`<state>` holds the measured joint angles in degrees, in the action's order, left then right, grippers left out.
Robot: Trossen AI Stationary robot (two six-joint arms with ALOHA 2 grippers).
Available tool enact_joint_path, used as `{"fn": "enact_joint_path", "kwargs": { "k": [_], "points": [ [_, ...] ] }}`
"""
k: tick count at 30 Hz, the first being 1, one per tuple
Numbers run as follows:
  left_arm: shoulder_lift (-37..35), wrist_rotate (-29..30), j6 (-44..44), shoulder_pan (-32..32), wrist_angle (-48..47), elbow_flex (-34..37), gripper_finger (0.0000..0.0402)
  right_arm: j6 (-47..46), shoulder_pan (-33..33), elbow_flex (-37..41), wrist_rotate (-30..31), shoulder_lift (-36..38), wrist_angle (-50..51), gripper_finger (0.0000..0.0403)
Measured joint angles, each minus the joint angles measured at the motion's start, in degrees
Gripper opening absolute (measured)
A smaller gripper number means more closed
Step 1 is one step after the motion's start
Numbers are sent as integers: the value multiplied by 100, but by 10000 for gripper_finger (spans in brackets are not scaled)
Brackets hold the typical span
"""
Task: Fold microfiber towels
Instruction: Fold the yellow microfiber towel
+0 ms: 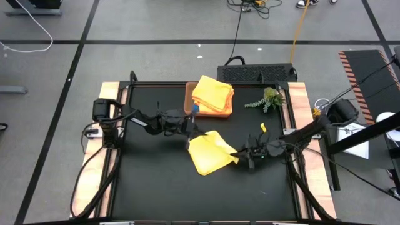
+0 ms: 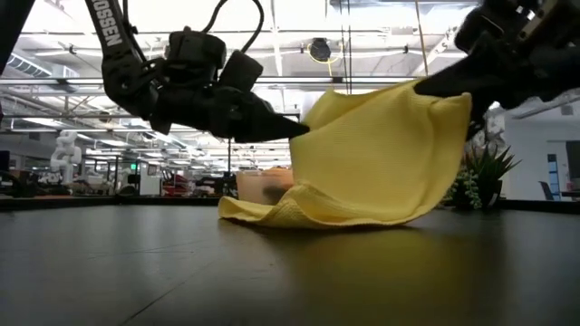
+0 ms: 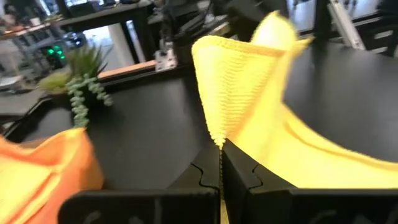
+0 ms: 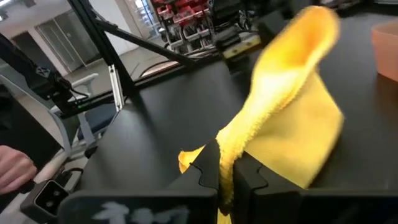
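Note:
A yellow microfiber towel lies partly raised at the middle of the black table. My left gripper is shut on its far-left part, and my right gripper is shut on its right part. In the low view the towel hangs as a sheet between the two grippers, and its lower folds rest on the table. Several folded orange and yellow towels are stacked in the orange tray at the back. My left gripper pinches the yellow towel's edge between its two fingers, coming nearly level from the table's left. The cloth stands up from the fingers and is lifted there. My right gripper pinches a bunched edge of the towel between its two fingers, coming nearly level from the table's right. That part is held higher than the left one, and the cloth between sags to the table.
A small green plant sprig lies at the back right, next to the tray. A small yellow piece is held at my right gripper. Bare black table stretches toward the near edge. A person's hand shows beyond the table's edge.

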<state>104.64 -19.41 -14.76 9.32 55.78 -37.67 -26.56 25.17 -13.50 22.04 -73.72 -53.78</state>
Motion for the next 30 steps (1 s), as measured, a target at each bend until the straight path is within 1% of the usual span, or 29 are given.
{"fn": "enact_joint_path", "kwargs": {
  "k": [3, 7, 14, 22, 26, 30],
  "points": [
    [0, 201, -42, 11, -16, 36, 0, 92, -74, -340, -175, -401, 5, 0],
    [0, 252, -182, 9, -39, 41, 0, 178, -233, -817, -448, -1004, 0, 0],
    [0, 406, -306, 9, -587, 64, 0, 177, -522, -1578, -1031, -2147, 9, 0],
    [-2, 540, -243, 37, -256, 550, 0, -173, -776, -2033, -1543, -3043, 5, 1],
    [-2, 599, -176, 37, -130, 682, 3, -307, -909, -2191, -1639, -3373, 10, 20],
    [-2, 609, 54, 35, -249, 671, 28, -322, -989, -2333, -1651, -3598, 14, 59]
  ]
}}
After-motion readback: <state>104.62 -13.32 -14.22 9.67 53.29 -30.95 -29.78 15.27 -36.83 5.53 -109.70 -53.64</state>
